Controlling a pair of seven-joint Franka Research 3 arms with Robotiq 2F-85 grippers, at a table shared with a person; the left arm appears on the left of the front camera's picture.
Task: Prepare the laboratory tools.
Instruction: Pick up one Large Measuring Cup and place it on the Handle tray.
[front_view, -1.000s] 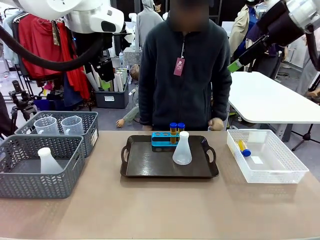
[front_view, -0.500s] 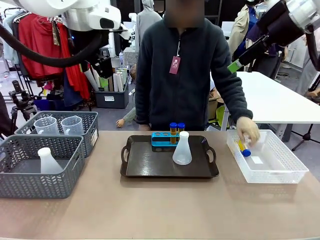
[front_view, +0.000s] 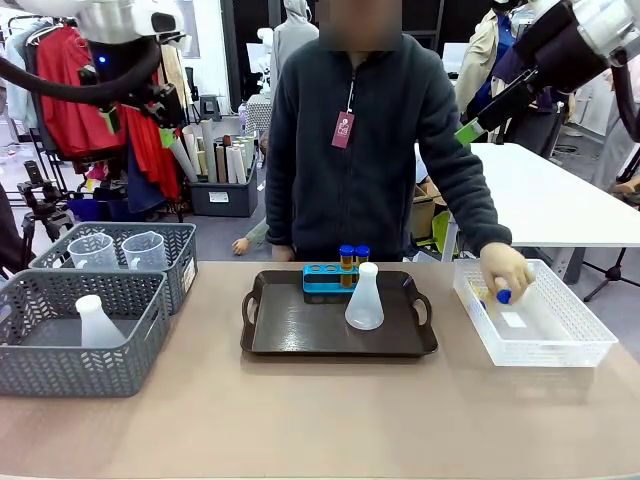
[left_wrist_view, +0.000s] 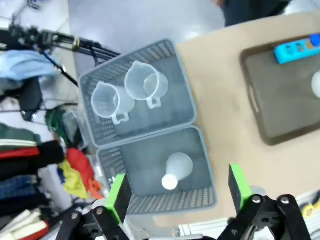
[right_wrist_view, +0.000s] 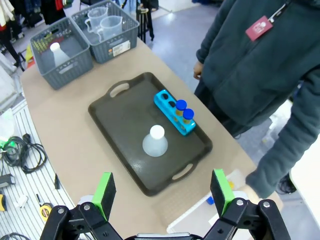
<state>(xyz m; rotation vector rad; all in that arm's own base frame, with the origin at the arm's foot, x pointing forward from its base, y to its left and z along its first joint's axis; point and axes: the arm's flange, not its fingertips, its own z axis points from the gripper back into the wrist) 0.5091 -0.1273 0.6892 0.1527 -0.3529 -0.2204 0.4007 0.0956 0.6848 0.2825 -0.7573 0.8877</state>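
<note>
Pretty cluttered room behind the tan desk (front_view: 300, 420). Red clothes (front_view: 70, 90) are hanging at the back left, and a dark bin (front_view: 222, 195) is holding rolled-up sheets on the grey floor (left_wrist_view: 140, 20). A black tripod (front_view: 40, 195) is standing nearby, and a white table (front_view: 540, 200) is sitting off to the right.

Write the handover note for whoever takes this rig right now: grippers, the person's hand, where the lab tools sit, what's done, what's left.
Left gripper: open, empty, high above the grey baskets.
Right gripper: open, empty, raised.
Person's hand: in the white bin, at a blue-capped tube.
Done: one flask and the blue rack with two tubes stand on the tray.
Left: two rack holes are free; two beakers and a second flask sit in the baskets.
</note>
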